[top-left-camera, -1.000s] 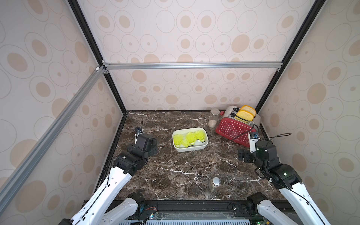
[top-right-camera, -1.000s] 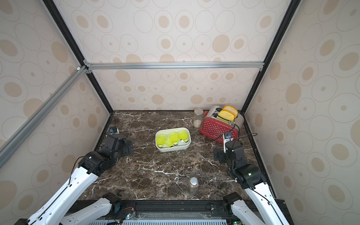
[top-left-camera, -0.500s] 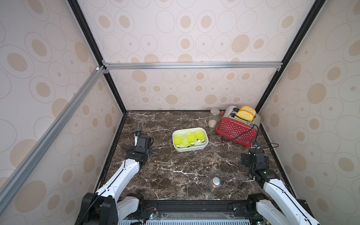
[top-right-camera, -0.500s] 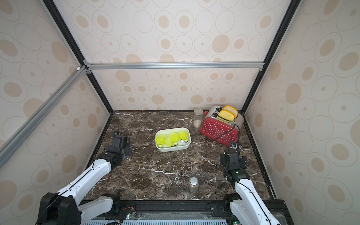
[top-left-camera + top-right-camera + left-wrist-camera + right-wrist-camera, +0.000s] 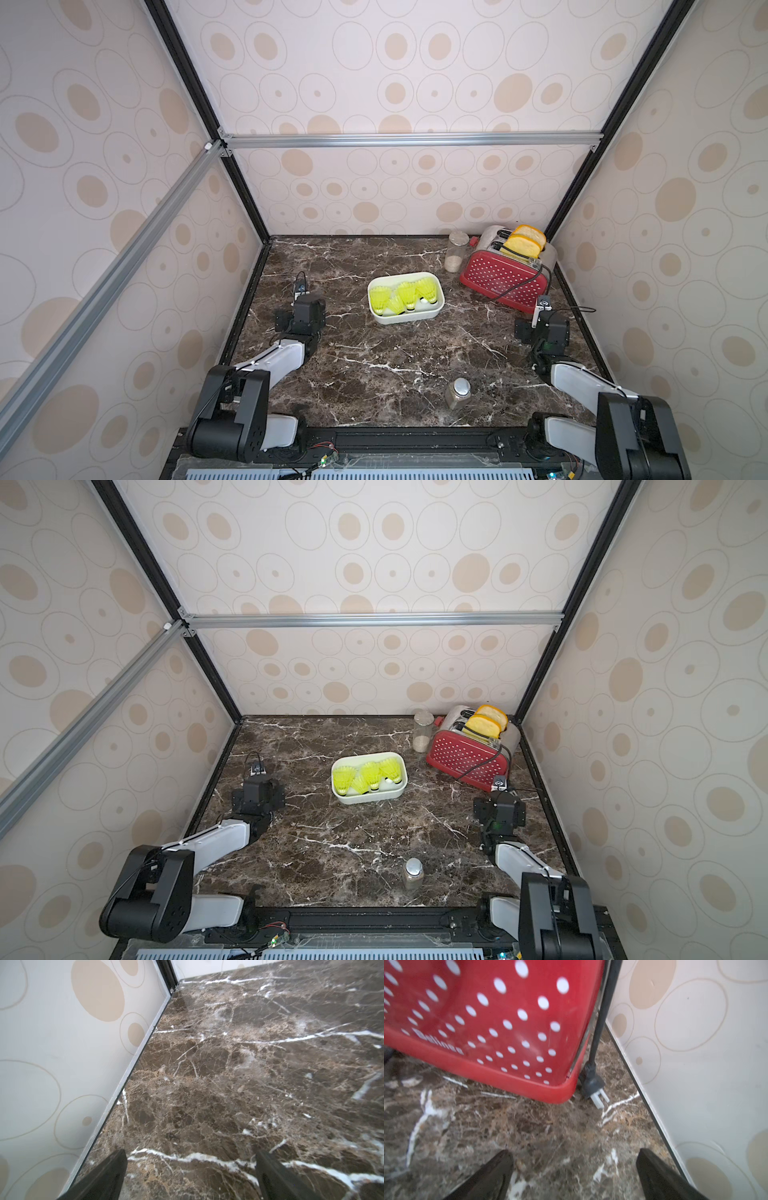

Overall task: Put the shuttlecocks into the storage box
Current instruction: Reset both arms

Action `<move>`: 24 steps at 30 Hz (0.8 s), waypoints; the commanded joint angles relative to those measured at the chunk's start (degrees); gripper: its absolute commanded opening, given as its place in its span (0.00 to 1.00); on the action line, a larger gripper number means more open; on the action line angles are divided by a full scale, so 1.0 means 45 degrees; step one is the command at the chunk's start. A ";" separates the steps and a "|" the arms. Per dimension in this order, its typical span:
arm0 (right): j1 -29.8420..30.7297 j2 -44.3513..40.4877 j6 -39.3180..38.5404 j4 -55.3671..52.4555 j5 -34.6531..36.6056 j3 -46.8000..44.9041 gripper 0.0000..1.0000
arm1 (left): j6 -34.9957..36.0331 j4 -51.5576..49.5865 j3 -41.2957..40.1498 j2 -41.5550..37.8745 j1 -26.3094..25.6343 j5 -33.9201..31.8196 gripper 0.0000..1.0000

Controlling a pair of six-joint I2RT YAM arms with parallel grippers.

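Shuttlecocks [image 5: 405,296] sit in the storage box [image 5: 409,319]; left gripper [image 5: 190,1152] and right gripper [image 5: 573,1151] gape wide, holding nothing.

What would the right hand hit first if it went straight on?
Probably the red toaster, whose near corner sits just ahead of the open right hand; its plug lies beside. Depth is unclear.
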 commanded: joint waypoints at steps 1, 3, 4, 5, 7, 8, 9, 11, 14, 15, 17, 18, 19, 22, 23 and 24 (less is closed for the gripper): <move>-0.0094 0.0753 -0.0187 0.2234 -0.0954 0.0318 0.99 | 0.0756 0.2401 0.0034 0.0386 0.0165 0.0633 0.99; -0.0119 0.1188 -0.0202 0.3001 -0.1189 0.0328 0.99 | 0.1018 0.3627 -0.0148 0.0727 0.0228 0.0859 0.99; -0.0137 0.1339 -0.0148 0.2887 -0.1322 0.0486 0.99 | 0.1208 0.3800 -0.0030 0.0929 0.0281 0.1008 0.99; -0.0148 0.1480 -0.0063 0.2996 -0.1533 0.0525 0.99 | 0.1362 0.4033 -0.0018 0.1132 0.0334 0.1099 0.99; -0.0156 0.2074 0.0102 0.4262 -0.1718 0.0185 0.99 | 0.1295 0.4943 -0.0267 0.1549 0.0441 0.0992 0.99; -0.0158 0.2338 0.0087 0.4765 -0.1770 0.0088 0.99 | 0.1264 0.5534 -0.0466 0.1769 0.0539 0.1123 0.99; -0.0158 0.2540 0.0150 0.5033 -0.1763 0.0053 0.99 | 0.1173 0.5870 -0.0600 0.1812 0.0634 0.1191 0.99; -0.0177 0.2990 0.0096 0.5673 -0.1844 -0.0076 0.99 | 0.0858 0.6458 -0.1023 0.1807 0.0994 0.1721 0.99; -0.0175 0.3480 -0.0094 0.6797 -0.2171 -0.0476 0.99 | 0.0574 0.9232 -0.1992 0.2620 0.1039 0.0907 0.99; -0.0174 0.3703 -0.0110 0.7362 -0.2165 -0.0681 0.99 | 0.0517 0.8694 -0.1885 0.2389 0.1041 0.0935 0.99; -0.0174 0.4147 -0.0114 0.8546 -0.2032 -0.0953 0.99 | 0.0497 0.7842 -0.1415 0.2486 0.1035 0.0828 0.99; -0.0175 0.4101 -0.0112 0.8407 -0.2016 -0.0928 0.99 | 0.0449 0.7535 -0.1226 0.2543 0.1043 0.0712 0.99; -0.0164 0.3859 -0.0085 0.7772 -0.2046 -0.0790 0.99 | 0.0384 0.7166 -0.1138 0.2426 0.1059 0.0769 0.99; -0.0154 0.4011 -0.0220 0.6955 -0.2304 -0.0201 0.99 | 0.0222 0.6929 -0.1016 0.2448 0.1270 0.1075 0.99; -0.0158 0.4014 -0.0270 0.6270 -0.2441 0.0120 0.99 | 0.0146 0.6876 -0.0976 0.2437 0.1402 0.1294 0.99; -0.0156 0.3957 -0.0311 0.5127 -0.2610 0.0636 0.99 | 0.0149 0.6908 -0.0990 0.2447 0.1414 0.1322 0.99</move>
